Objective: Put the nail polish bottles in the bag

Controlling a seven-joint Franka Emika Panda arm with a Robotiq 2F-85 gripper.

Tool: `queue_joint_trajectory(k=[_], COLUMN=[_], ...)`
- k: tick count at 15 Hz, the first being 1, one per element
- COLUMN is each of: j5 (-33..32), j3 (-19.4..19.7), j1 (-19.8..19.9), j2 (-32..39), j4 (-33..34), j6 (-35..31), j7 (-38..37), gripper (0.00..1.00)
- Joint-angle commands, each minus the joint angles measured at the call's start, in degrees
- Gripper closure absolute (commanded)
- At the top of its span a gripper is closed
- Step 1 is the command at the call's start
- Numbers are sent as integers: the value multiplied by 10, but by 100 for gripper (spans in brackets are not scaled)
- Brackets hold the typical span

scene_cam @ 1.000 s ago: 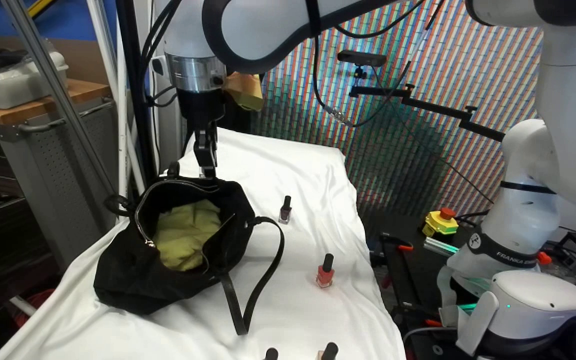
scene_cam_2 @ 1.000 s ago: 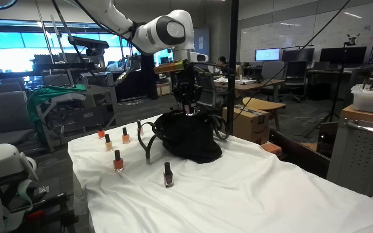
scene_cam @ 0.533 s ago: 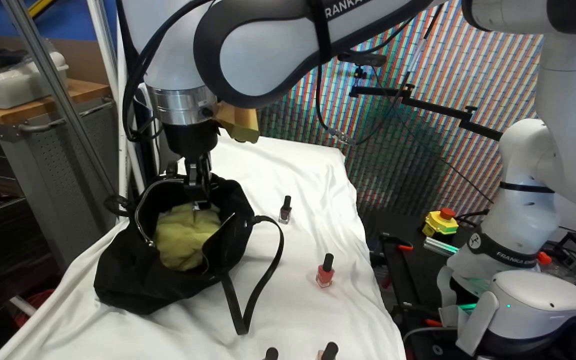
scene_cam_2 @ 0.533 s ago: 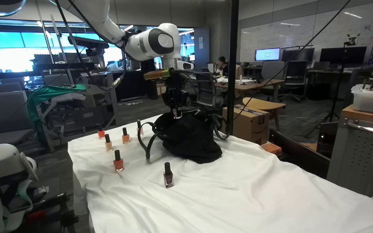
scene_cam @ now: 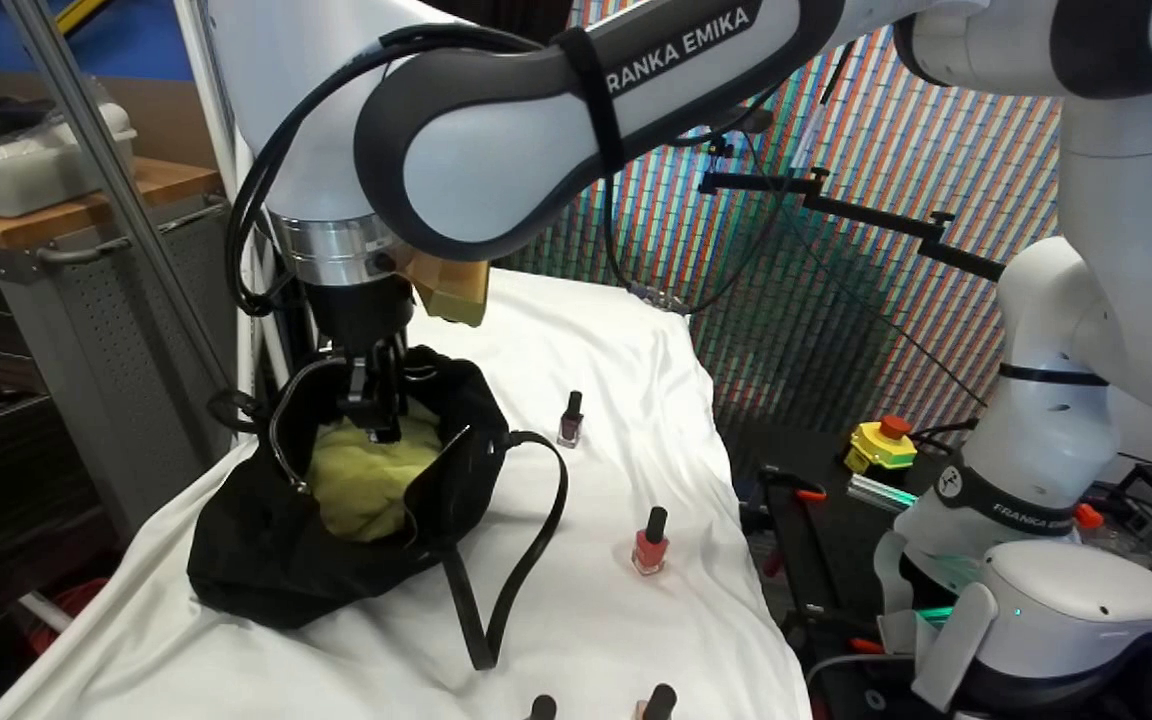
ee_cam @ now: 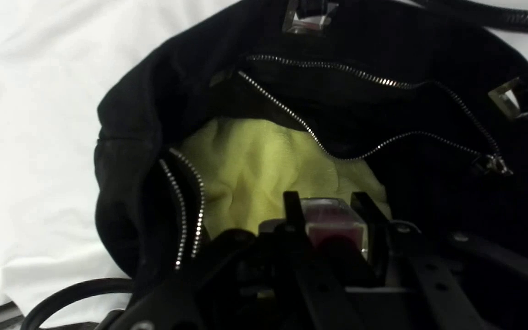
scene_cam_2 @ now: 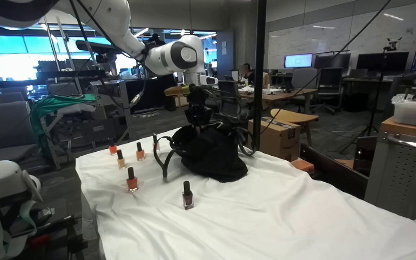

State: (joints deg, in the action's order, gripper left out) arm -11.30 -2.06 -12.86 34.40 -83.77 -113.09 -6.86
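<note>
My gripper (ee_cam: 327,207) is shut on a nail polish bottle (ee_cam: 335,224) with clear glass and dark red polish, its base pointing away from the wrist. In an exterior view the gripper (scene_cam: 382,430) hangs over the mouth of the black bag (scene_cam: 276,570), above its yellow-green lining (scene_cam: 356,490). The bag's near wall (scene_cam_2: 211,155) hides the fingertips in an exterior view. A dark bottle (scene_cam_2: 187,198) and a red bottle (scene_cam_2: 131,181) stand upright on the cloth in both exterior views. Several orange and peach bottles, including a peach bottle (scene_cam_2: 121,162), stand farther back.
A thin black strap (scene_cam: 501,600) loops from the bag over the white cloth (scene_cam: 616,640), close to the bottles. A zipped inner pocket (ee_cam: 365,110) sags across part of the bag's opening. A black upright post (scene_cam_2: 260,72) rises behind the table.
The gripper has come from the bag's far rim to over its opening and has lowered, carrying the bottle. The bag and the standing bottles have stayed put.
</note>
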Motion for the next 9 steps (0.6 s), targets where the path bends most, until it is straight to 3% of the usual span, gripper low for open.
queue_joint_trajectory(k=[1, 3, 4, 5, 9], j5=[-17, -22, -22, -22, -21], j3=[14, 21, 22, 23, 23], j1=[-10, -14, -15, -15, -19], j2=[40, 53, 57, 59, 43], j4=[59, 74, 79, 82, 67], j6=[-9, -12, -11, -10, -14], j7=[-43, -59, -67, -70, -85], gripper=[80, 79, 48, 34, 8])
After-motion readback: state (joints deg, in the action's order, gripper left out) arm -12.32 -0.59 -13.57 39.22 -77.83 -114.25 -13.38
